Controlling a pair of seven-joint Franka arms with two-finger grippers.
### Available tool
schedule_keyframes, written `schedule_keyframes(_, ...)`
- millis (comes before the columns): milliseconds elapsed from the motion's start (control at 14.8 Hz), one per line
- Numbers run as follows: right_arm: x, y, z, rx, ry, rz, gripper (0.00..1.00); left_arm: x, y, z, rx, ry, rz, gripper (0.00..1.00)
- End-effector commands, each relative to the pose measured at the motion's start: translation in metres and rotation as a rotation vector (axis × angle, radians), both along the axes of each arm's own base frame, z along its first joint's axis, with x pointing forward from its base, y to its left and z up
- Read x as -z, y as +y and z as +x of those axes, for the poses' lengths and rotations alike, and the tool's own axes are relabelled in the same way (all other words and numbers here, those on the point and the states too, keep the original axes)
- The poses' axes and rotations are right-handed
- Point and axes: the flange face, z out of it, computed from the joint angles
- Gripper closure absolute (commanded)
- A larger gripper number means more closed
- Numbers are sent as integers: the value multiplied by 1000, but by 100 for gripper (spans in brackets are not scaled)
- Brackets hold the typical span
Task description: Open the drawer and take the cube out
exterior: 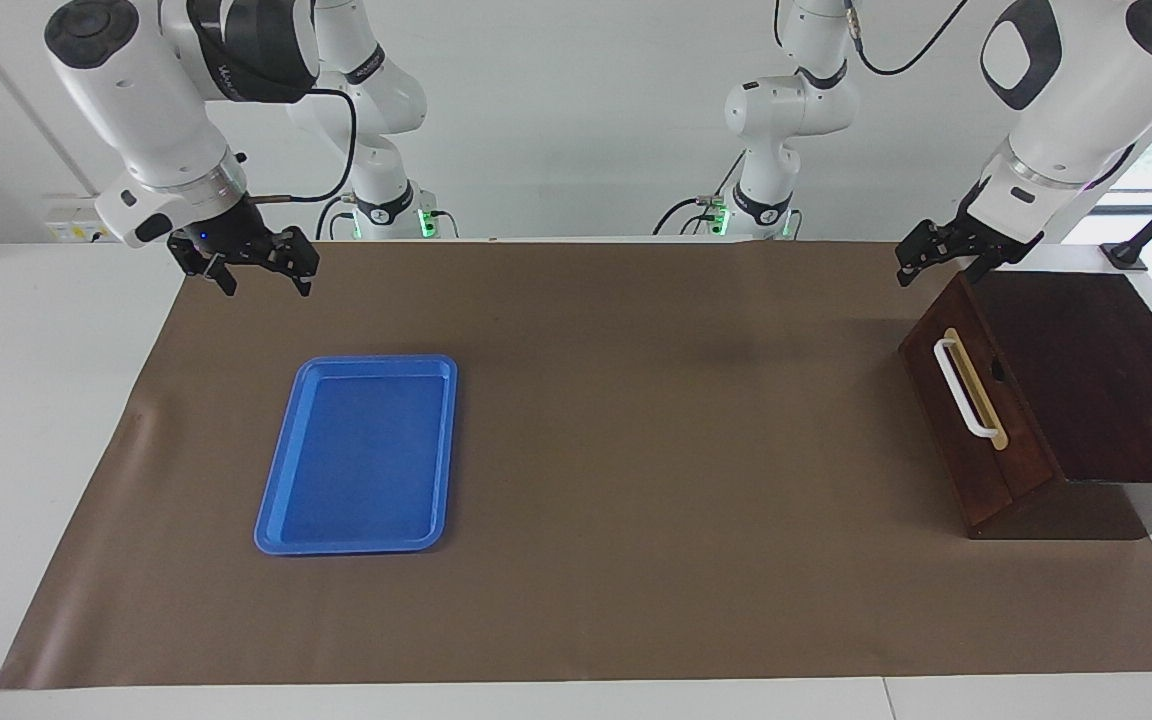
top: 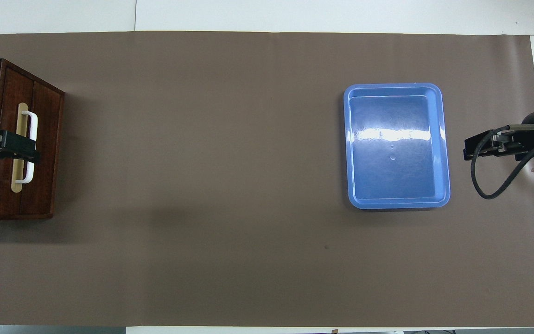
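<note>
At the left arm's end of the tabletop (exterior: pixel 86 420) sits the dark wooden box (exterior: pixel 1086 375), its drawer (exterior: pixel 971 420) shut flush, front turned toward the middle of the brown mat (exterior: pixel 636 450). White bar handle (exterior: pixel 964 388) on its tan strip, untouched. Left tool (exterior: pixel 939 262) hangs in the air above the middle of the drawer front, fingers spread, gripping nothing; from overhead it (top: pixel 14 148) overlaps the handle (top: pixel 29 146) but stands clear of it. Cube not visible anywhere. Toward the right arm's end, a flat blue tray (exterior: pixel 281 500) lies on the mat, well apart from the box. Right tool (exterior: pixel 256 270) hangs over the right arm's end of the mat, near the tray, fingers spread, holding nothing.
</note>
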Motion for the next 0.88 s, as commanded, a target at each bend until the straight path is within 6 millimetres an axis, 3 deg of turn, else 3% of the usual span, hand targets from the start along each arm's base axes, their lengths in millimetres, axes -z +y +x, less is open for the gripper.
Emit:
schedule_keyframes(0, -2, -4, -7, -10, 5, -16, 0, -6, -1, -2, 12, 0, -14, 0)
schedule_keyframes(472, -2, -4, -7, -10, 5, -16, 0, -4, -1, 2, 15, -26, -8, 0)
schedule_keyframes(810, -2, -4, -7, -10, 5, -16, 0, 30, -2, 17, 83, -98, 153, 0)
